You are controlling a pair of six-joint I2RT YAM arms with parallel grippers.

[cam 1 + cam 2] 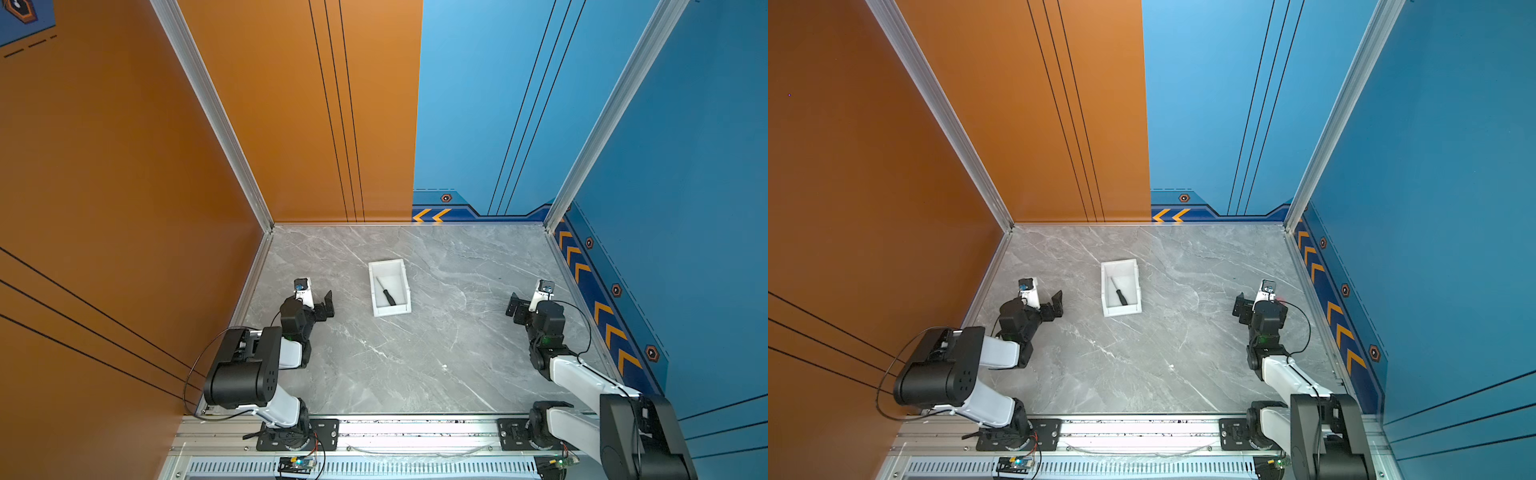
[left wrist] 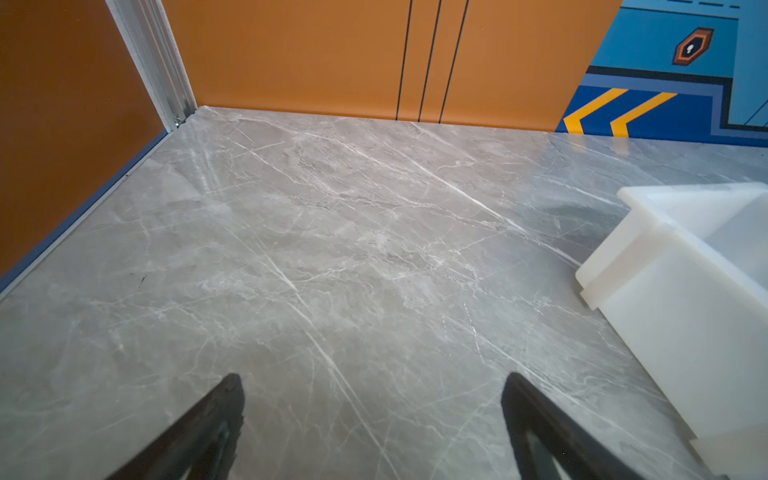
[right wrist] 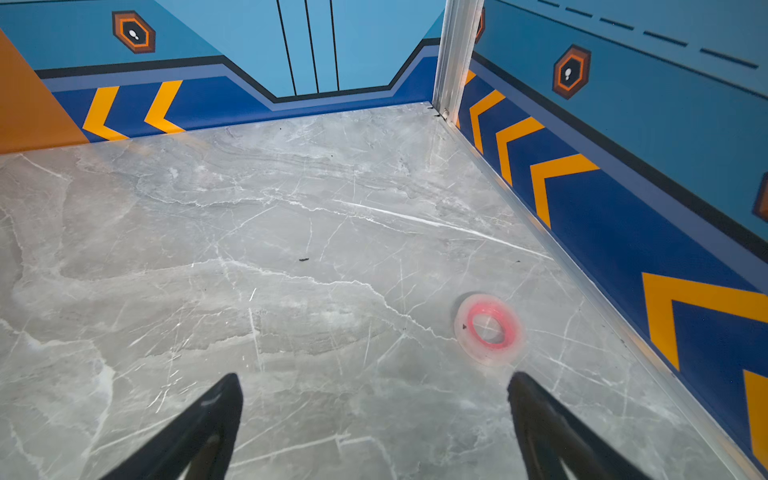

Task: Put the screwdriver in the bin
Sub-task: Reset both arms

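My left tool [image 2: 372, 424] and right tool [image 3: 374, 424] gape wide, empty; the screwdriver [image 1: 386, 292] lies inside the bin [image 1: 402, 308]; a careless sweep could tip it.

both top views look steeply down from high above the near rail, facing the back wall, far off, sharing the whole table [image 1: 415, 365] and both arms. each wrist view sits low and close behind its own spread jaws, facing the back wall. the left wrist view shares the bin [image 2: 681, 299] with the top views, beside one jaw.
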